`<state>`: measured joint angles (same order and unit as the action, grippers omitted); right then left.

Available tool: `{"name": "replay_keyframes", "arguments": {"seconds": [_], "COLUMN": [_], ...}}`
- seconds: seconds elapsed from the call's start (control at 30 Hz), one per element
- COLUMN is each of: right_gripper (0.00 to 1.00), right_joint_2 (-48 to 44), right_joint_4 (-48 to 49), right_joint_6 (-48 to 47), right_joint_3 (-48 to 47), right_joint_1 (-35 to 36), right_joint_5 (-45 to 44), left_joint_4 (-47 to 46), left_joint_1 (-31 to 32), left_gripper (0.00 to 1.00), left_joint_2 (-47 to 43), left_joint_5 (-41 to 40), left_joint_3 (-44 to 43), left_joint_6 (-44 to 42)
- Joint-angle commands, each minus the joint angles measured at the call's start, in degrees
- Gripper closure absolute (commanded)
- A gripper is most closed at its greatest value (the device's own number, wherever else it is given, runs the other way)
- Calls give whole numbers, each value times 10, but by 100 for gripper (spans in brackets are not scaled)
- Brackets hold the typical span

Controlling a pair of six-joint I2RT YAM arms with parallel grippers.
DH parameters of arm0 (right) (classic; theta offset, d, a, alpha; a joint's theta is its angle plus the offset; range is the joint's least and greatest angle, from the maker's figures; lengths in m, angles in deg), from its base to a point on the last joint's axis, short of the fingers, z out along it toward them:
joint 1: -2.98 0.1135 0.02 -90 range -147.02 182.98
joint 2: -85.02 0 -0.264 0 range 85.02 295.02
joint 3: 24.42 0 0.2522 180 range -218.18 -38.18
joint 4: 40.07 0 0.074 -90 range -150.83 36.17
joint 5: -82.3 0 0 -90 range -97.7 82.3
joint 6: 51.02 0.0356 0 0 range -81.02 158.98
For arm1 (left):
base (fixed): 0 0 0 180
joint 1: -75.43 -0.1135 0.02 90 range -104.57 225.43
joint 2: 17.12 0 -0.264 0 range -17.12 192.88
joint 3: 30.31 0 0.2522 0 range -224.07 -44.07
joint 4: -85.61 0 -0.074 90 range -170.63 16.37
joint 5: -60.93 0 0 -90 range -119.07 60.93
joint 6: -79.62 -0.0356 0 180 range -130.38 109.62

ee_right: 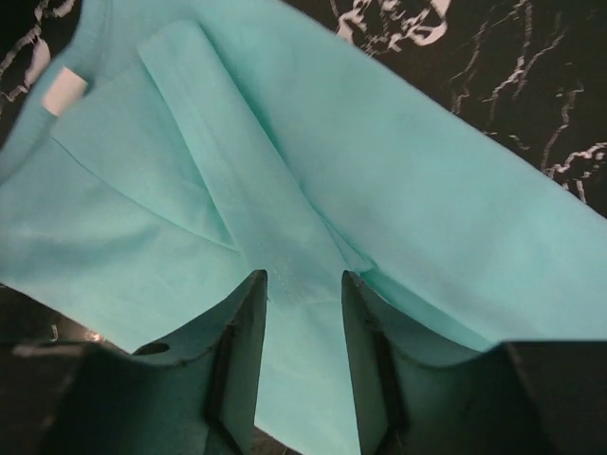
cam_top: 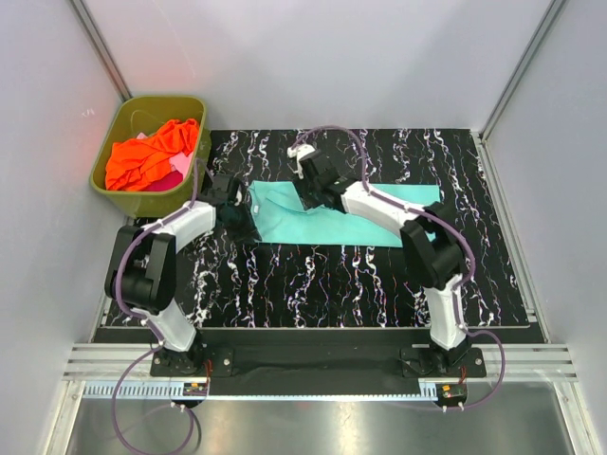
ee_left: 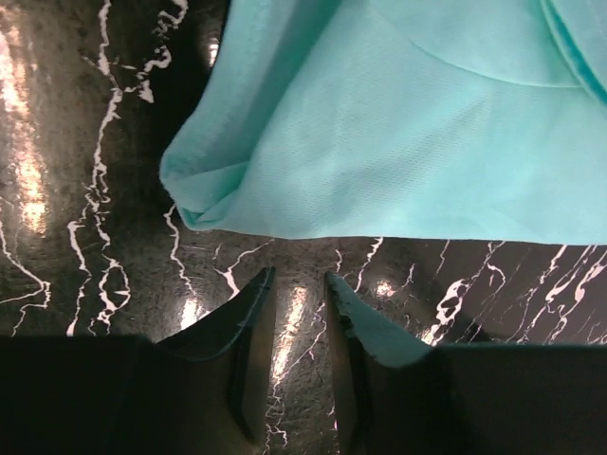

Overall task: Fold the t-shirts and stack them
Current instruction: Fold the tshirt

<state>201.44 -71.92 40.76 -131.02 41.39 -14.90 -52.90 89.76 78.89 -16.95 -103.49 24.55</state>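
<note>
**A:** Top external view: teal t-shirt (cam_top: 285, 226) lies flat on the bench (cam_top: 332, 275). Why's nobody gripping it?

**B:** Guessing they're lining up a fold. Right jaws hang parted over its crease, and left jaws are parted and empty, just beside its edge.

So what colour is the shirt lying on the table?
It's a teal t-shirt, clearest in the right wrist view.

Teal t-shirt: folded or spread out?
Partly folded. The teal t-shirt lies flat as a long strip, a flap turned over its body in the right wrist view; it is not doubled end to end.
</note>
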Motion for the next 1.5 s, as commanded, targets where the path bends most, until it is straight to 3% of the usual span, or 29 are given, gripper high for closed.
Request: {"name": "replay_keyframes", "arguments": {"seconds": [0.0, 0.13, 0.3, 0.93, 1.23, 1.47], "right_gripper": [57, 78, 87, 88, 88, 88], "right_joint_2": [30, 26, 20, 70, 99, 126], "right_joint_4": [17, -10, -12, -8, -1, 0], "right_joint_6": [-70, -35, 26, 60, 47, 28], "right_joint_3": [-41, -52, -34, -29, -50, -99], "right_joint_1": [21, 32, 33, 40, 43, 41], "right_joint_5": [-47, -6, 58, 39, -18, -122], "left_joint_4": [-53, -52, -50, -49, -48, -49], "left_joint_1": [-3, -5, -6, -5, -5, -6], "left_gripper": [72, 79, 87, 87, 88, 87], "left_joint_2": [-1, 15, 49, 58, 62, 64], "left_joint_5": [-13, -16, -28, -64, -67, -69], "left_joint_3": [-10, -32, -43, -25, -23, -20], "left_joint_6": [18, 20, 22, 24, 27, 27]}}
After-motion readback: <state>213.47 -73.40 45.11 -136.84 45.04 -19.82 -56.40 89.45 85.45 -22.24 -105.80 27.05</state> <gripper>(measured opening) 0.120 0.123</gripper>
